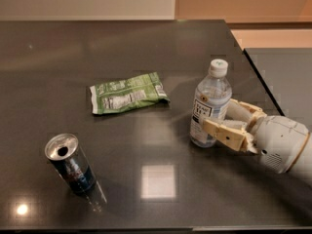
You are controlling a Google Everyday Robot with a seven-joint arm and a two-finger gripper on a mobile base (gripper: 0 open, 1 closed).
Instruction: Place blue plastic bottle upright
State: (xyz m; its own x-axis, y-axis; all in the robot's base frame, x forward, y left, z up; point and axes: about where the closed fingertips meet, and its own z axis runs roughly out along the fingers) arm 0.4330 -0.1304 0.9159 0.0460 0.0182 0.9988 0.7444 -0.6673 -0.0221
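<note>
1. Standing on its base toward the right of the dark table [146, 48], the blue plastic bottle [210, 99] has its long axis vertical, white cap up, with no visible lean.
2. The gripper [218, 117] reaches in from the right edge and is opening around the bottle's lower body. One finger crosses its near side and the other shows just behind it on the far side (so the bottle sits between them, not beside them).
3. By my reading the placing is nearly done. What remains is to finish opening and draw back to the right along the arm's own line, without tipping the bottle.
4. A green snack bag [129, 99] lies flat to the left, apart from the bottle. A dark drink can [70, 165] stands near-left, well apart. Neither blocks a retreat to the right.
</note>
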